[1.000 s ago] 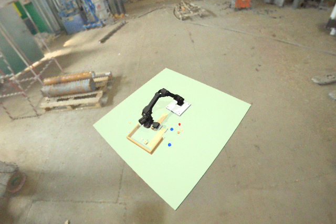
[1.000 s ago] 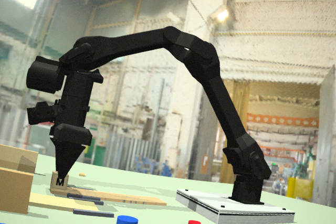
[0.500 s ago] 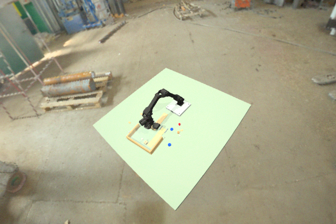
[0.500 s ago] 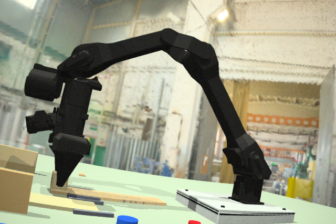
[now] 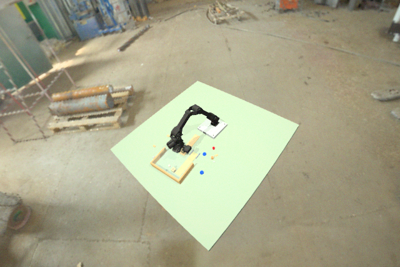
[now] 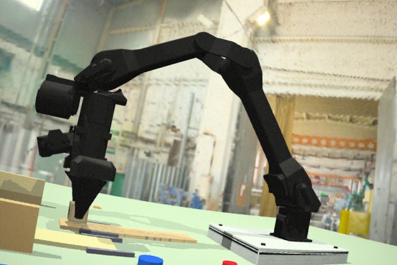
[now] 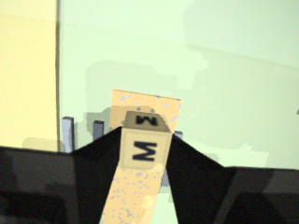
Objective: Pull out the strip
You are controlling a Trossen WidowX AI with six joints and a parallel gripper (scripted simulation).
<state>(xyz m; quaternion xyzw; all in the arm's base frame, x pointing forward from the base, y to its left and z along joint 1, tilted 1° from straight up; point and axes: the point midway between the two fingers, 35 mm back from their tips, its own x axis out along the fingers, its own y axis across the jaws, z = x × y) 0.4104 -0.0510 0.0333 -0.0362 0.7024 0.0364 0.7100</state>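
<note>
The beige cube with black M labels sits near the far end of the orange speckled strip. My gripper is shut on the cube, with one finger on each side of it. In the exterior view a finger covers part of the cube, and its underside looks at or very near the strip's top. A wider pale yellow strip lies beside, partly along the wooden-walled tray.
The wooden-walled tray stands beside the strips. Dark grey bars flank the strips. Blue discs, a red disc and small wooden bits lie on the green mat.
</note>
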